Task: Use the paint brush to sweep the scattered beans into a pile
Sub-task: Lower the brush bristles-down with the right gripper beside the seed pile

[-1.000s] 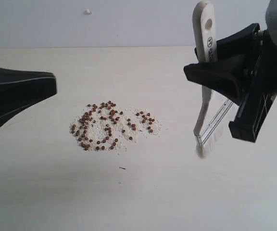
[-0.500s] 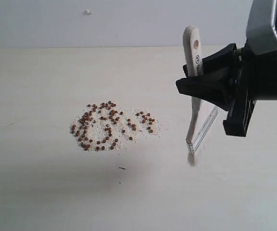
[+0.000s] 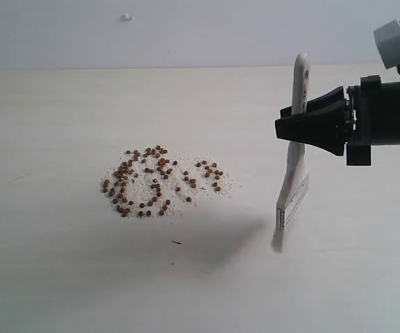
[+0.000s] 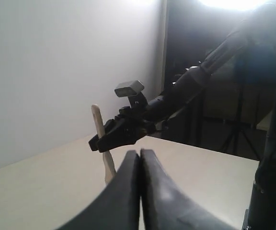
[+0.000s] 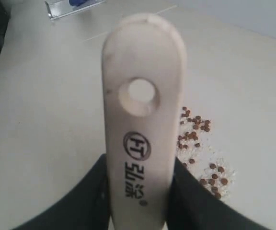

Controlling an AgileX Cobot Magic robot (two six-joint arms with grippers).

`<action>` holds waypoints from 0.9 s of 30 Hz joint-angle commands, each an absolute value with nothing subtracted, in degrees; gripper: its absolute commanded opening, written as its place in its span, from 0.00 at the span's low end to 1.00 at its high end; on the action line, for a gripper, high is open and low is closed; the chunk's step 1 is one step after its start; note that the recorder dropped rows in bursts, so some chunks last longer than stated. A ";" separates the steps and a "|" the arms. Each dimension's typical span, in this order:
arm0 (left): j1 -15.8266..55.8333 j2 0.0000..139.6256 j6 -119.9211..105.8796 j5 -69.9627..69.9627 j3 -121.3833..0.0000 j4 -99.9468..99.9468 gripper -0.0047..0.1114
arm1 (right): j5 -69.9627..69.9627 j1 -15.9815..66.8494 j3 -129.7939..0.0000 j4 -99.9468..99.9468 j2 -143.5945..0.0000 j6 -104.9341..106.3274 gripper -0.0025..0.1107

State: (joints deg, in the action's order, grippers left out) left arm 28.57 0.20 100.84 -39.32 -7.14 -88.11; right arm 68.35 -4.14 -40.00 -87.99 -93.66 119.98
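Observation:
The beans (image 3: 160, 183) lie as a loose patch of reddish-brown pellets and pale crumbs on the tabletop, left of centre in the exterior view; part of the beans (image 5: 201, 151) shows behind the handle in the right wrist view. My right gripper (image 3: 288, 129) is shut on the paint brush (image 3: 294, 163), which hangs almost upright to the right of the beans, bristles down near the table. Its wooden handle (image 5: 139, 124) with the hole fills the right wrist view. My left gripper (image 4: 139, 158) is shut with nothing in it; it does not show in the exterior view.
The pale tabletop (image 3: 61, 277) stretches all round the patch. A tiny dark speck (image 3: 177, 243) lies just in front of the beans. A small white bit (image 3: 126, 17) sits far back. A clear object (image 5: 71, 5) lies on the table in the right wrist view.
The left gripper has left the exterior view. My right gripper with the brush has turned and moved down, and the brush now hangs more upright.

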 commanded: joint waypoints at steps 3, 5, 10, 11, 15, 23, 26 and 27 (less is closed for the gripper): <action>28.52 0.00 101.23 -39.43 -6.82 -88.08 0.04 | 69.96 -4.34 -40.39 -89.96 -95.41 115.33 0.02; 28.52 0.00 101.23 -39.43 -6.82 -88.08 0.04 | 69.96 -4.34 -40.39 -89.96 -95.41 121.29 0.02; 28.52 0.00 101.23 -39.43 -6.71 -88.19 0.04 | 69.96 -4.34 -48.91 -83.31 -96.41 121.28 0.02; 28.52 0.00 101.23 -39.43 -6.71 -88.19 0.04 | 69.96 -4.34 -50.60 -82.48 -97.03 121.28 0.02; 28.52 0.00 101.05 -39.43 -6.71 -88.22 0.04 | 69.96 -3.05 -56.93 -75.50 -100.34 121.28 0.02; 28.52 0.00 101.05 -39.43 -6.71 -88.22 0.04 | 64.30 6.70 -62.69 -70.04 -106.68 119.83 0.02; 28.52 0.00 101.05 -39.43 -6.71 -88.22 0.04 | 64.67 7.55 -65.50 -70.15 -108.83 119.81 0.02; 28.52 0.00 101.05 -39.43 -6.71 -88.22 0.04 | 64.93 7.66 -66.39 -70.15 -109.38 119.81 0.02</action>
